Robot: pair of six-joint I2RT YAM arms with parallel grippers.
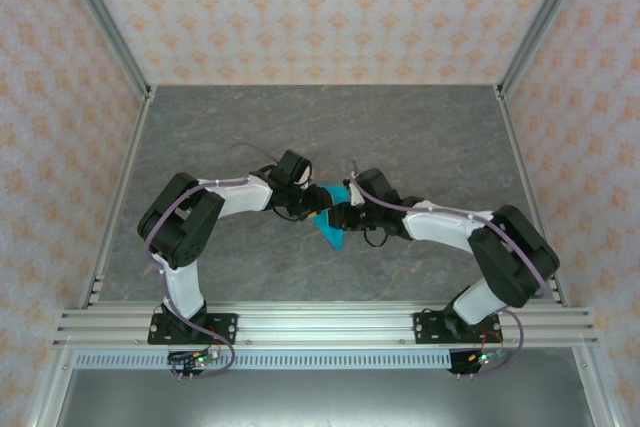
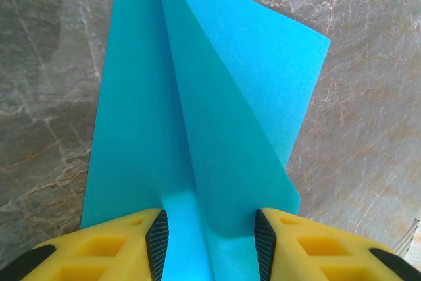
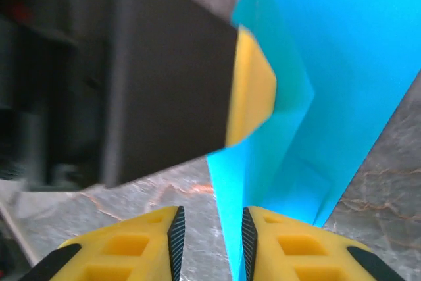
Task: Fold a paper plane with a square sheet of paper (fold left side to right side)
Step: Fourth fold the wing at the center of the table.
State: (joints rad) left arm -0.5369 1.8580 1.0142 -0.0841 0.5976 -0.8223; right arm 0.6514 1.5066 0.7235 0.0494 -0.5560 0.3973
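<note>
The cyan-blue sheet of paper lies mid-table between both arms, folded into a narrow pointed shape with its tip toward the near edge. In the left wrist view the paper shows a lengthwise crease, and its right flap is lifted off the table. My left gripper is open, its pads standing apart over the paper's near end. My right gripper is open too; a raised paper edge stands by its right pad without being pinched. The left gripper's yellow fingertip touches the paper just ahead of it. Seen from above, left gripper and right gripper nearly meet.
The grey marbled table is fenced by aluminium posts at the back corners and a rail along the near edge. Patterned walls close in the back and sides.
</note>
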